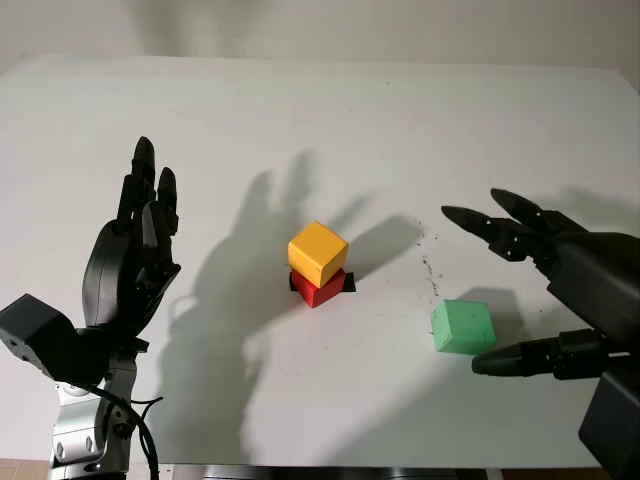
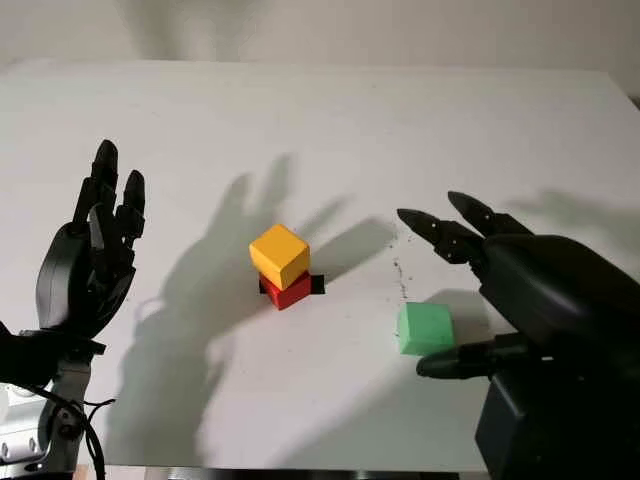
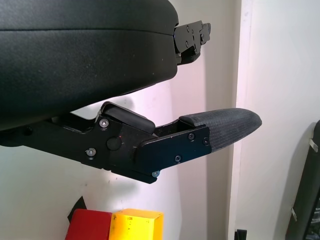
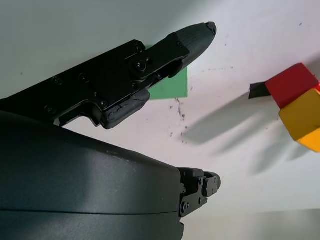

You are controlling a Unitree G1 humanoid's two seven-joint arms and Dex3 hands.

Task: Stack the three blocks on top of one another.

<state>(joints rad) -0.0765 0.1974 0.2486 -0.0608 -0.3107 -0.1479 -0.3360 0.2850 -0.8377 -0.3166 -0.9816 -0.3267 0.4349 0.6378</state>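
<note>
Closing my right hand (image 1: 520, 290) badly is the risk I see — a finger could shove the green block (image 1: 462, 327) away instead of pinching it, and a rough placement could topple the 2 stacked blocks. That hand is open, holding nothing, with the green block on the table below it. My left hand (image 1: 135, 255) is open, raised well left. Farther in, the yellow block (image 1: 318, 252) sits askew on the red block (image 1: 318, 290) — mid-table
</note>
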